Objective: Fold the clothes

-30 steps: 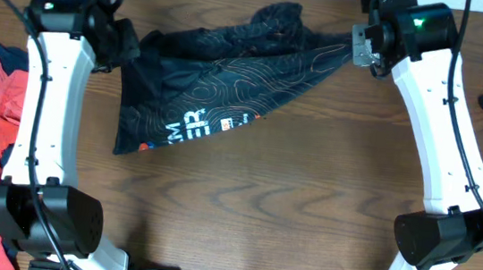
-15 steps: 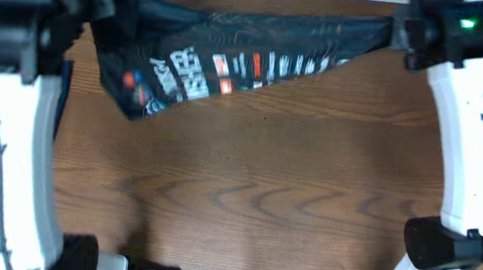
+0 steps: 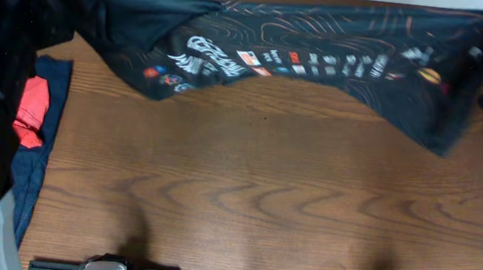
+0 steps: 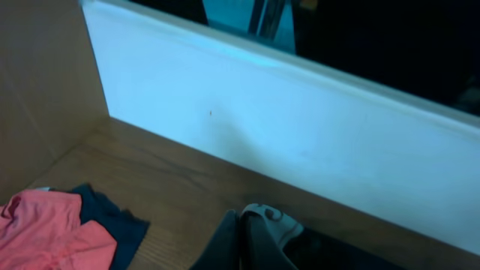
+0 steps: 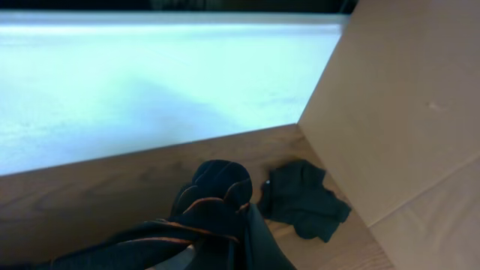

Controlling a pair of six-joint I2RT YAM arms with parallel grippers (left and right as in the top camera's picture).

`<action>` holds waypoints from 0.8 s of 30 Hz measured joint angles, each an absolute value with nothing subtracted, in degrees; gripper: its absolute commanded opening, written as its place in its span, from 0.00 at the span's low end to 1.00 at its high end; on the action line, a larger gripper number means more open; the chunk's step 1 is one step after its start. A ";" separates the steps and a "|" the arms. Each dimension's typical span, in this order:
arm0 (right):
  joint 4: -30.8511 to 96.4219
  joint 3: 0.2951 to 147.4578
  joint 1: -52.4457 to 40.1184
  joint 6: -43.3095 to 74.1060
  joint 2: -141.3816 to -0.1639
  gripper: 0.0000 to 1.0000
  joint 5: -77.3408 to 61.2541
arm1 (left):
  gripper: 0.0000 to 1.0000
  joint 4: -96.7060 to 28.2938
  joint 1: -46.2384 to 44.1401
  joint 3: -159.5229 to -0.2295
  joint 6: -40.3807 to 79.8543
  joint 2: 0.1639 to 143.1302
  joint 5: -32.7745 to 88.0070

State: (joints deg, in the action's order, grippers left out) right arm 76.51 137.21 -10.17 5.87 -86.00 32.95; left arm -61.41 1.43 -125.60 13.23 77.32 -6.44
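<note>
Counter (image 3: 243,207): brown wood grain; a white wall (image 4: 300,127) ran along its far edge.
Black jersey (image 3: 338,69): pulled out wide across the far side of the counter, spanning from the left arm to the right arm; wavy orange-brown lines and a row of small white and orange logos faced up; right end sagged lower than the left; whether it touched the wood, could not tell.
Navy top (image 3: 39,163): lay at the counter's left edge, partly under the blurred left arm.
Red top (image 3: 31,113): lay on the navy top, touching it.
Dark cloth (image 5: 304,199): small crumpled heap by the right side wall, apart from the jersey.
Left pincer (image 4: 241,234): closed narrow, jersey hem pinched between its fingers.
Right pincer (image 5: 231,225): closed narrow on a bunched fold of the jersey.
</note>
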 measured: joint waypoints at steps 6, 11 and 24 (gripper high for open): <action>78.00 137.25 -10.17 5.85 -80.71 0.01 33.47 | 0.06 -60.27 1.48 -125.60 13.04 73.65 -7.29; 78.24 137.25 -10.17 5.85 -79.20 0.01 33.50 | 0.06 -59.66 1.48 -125.62 12.60 70.85 -7.73; 79.99 137.25 -10.17 5.91 -80.99 0.01 31.00 | 0.06 -68.07 1.50 -126.48 13.61 78.43 0.73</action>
